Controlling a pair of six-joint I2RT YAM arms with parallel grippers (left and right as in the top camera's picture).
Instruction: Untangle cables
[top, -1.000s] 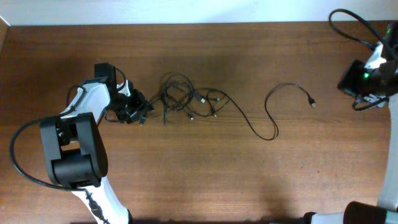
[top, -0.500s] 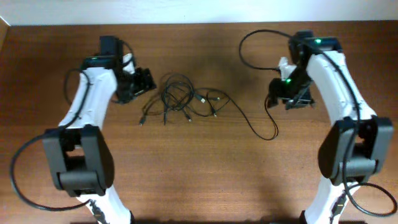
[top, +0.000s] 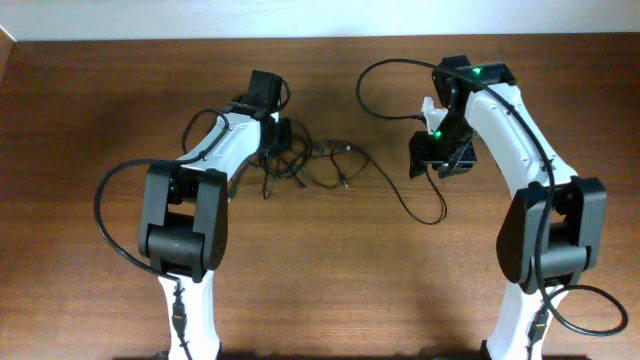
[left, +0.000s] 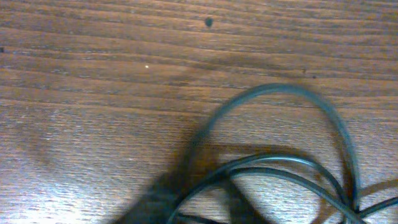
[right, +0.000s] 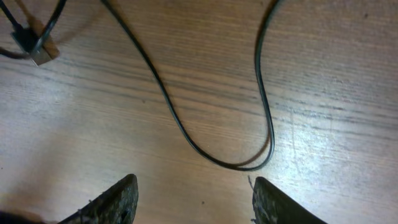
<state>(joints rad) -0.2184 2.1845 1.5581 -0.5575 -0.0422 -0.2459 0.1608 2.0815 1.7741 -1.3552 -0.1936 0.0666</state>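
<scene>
wooden table (top: 90, 120) fills the frame. cables (top: 300, 160): knotted bundle at upper centre, one long cord (top: 400, 205) trailing right into a u-bend. left gripper (top: 272, 135) sits over the bundle's left edge; its wrist view shows only blurred loops, but it is slightly open; whether it is moving cannot be told. right gripper (right: 193, 202) is near the u-bend, fingers spread wide, holding nothing. small plug (right: 38, 55) lies at upper left of the right wrist view.

L arm (top: 222, 152) stretched fwd, left gripper (top: 277, 137) pointing down; jaws slightly open, any motion unclear, close view too blurred. R arm (top: 520, 118) bent inward, right gripper (right: 194, 183) aimed down w/ jaws spread wide.
</scene>
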